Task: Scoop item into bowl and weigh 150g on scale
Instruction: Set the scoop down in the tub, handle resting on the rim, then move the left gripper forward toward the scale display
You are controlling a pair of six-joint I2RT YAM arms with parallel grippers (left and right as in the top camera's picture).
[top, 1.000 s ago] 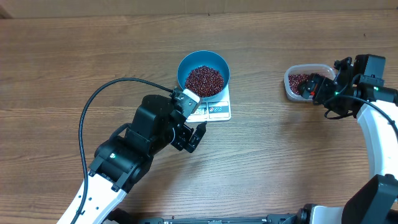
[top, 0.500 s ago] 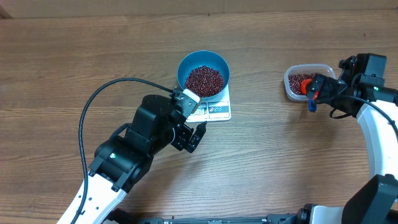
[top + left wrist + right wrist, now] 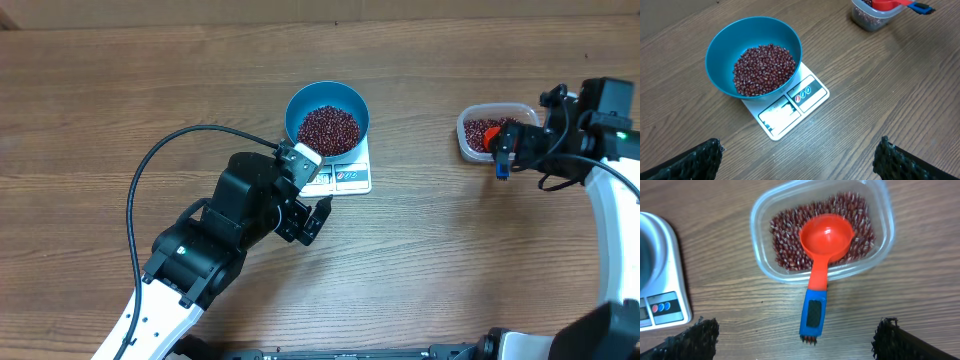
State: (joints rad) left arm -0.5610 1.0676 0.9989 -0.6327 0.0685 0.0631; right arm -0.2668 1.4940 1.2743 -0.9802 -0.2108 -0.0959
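Left claw (image 3: 797,162), right claw (image 3: 797,345): spread, nothing held
Scoop (image 3: 824,237): best pinched squarely at its blue handle (lies empty in tub (image 3: 760,210))

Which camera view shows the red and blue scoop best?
The right wrist view: the whole scoop is seen from above, its empty red cup in the tub, blue handle outside. Left wrist shows it partly cut off at the top edge; overhead shows it small.

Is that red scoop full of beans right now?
No, the red scoop lies empty on the beans in the clear tub.
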